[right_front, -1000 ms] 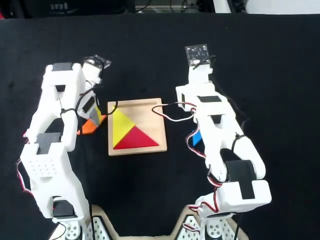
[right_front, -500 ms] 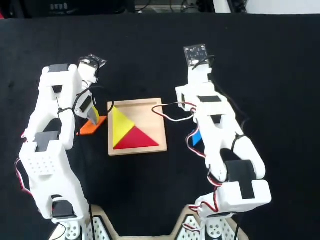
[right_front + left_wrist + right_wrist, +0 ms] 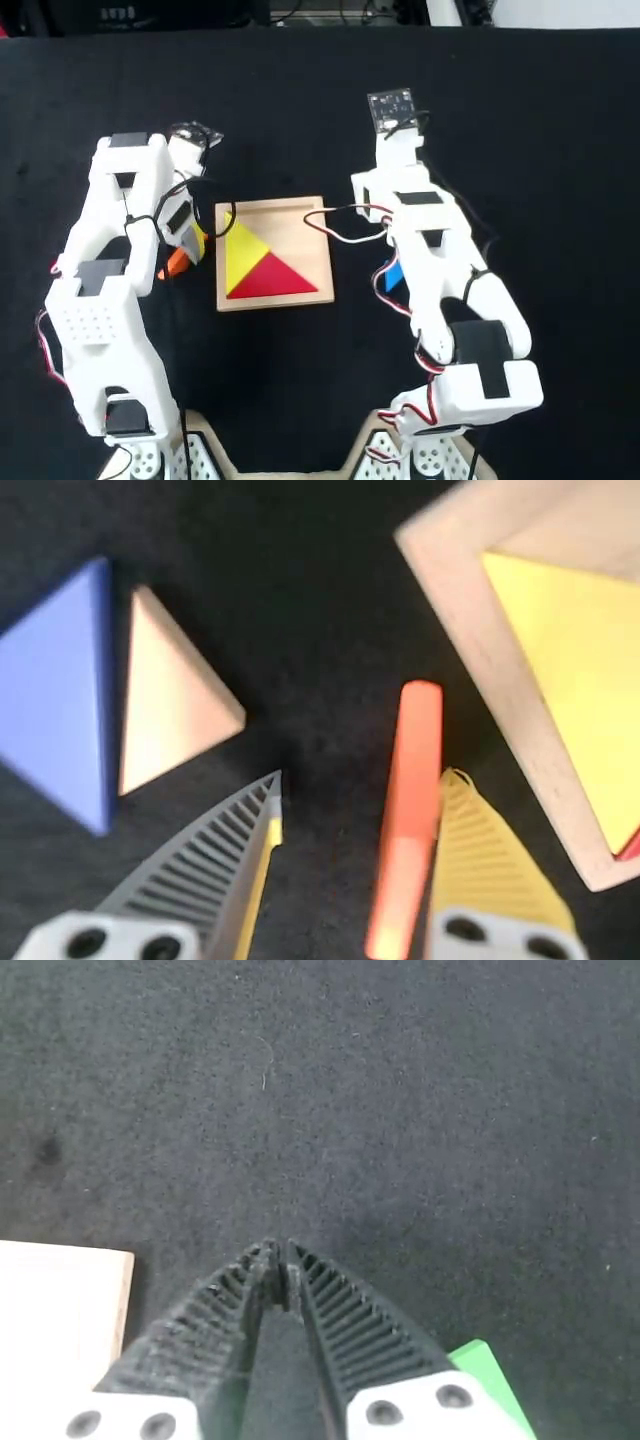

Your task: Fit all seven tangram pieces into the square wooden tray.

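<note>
Black table (image 3: 520,120) | left hand (image 3: 365,775) spread wide, orange piece (image 3: 412,800) on edge against one finger, likely for nudging into the wooden tray (image 3: 470,630) just beside it | right hand (image 3: 272,1252) pinched closed, parked by the tray's corner.

The left gripper (image 3: 362,777) stood with jaws apart over the black cloth (image 3: 300,600), an orange piece (image 3: 410,810) on edge against one finger, just beside the wooden tray (image 3: 470,620) holding a yellow piece (image 3: 570,670). A blue triangle (image 3: 55,690) and a pale triangle (image 3: 165,705) lay close together nearby.
</note>
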Tool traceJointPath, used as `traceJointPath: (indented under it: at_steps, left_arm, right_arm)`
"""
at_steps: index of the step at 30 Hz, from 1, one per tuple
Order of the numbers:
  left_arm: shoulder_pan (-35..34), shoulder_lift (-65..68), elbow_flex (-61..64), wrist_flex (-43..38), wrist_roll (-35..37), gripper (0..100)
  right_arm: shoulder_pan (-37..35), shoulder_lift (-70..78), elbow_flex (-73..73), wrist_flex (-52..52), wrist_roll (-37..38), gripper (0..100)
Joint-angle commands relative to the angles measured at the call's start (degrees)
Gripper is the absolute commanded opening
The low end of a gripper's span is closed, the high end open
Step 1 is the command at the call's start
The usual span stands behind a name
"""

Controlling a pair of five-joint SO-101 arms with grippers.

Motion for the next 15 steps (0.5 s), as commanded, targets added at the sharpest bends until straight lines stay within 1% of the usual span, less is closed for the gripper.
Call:
traceJointPath:
  at_steps: [1,5,11,15]
  left_arm:
    - [1.1,-0.79,0.31,0.35,0.79,24]
    - [1.36,-0.79,0.57,0.35,0.79,22]
    - [1.45,-0.79,0.57,0.44,0.79,11]
    - [1.36,-0.79,0.57,0.7,0.79,12]
  right_arm:
    - [-0.79,-0.31,-2.33,-0.53,0.53,1.1]
    - [-0.79,-0.31,-2.33,-0.53,0.53,1.1]
    - [-1.58,-0.31,-2.33,-0.53,0.53,1.1]
    - [-1.58,-0.31,-2.42,-0.53,0.53,1.1]
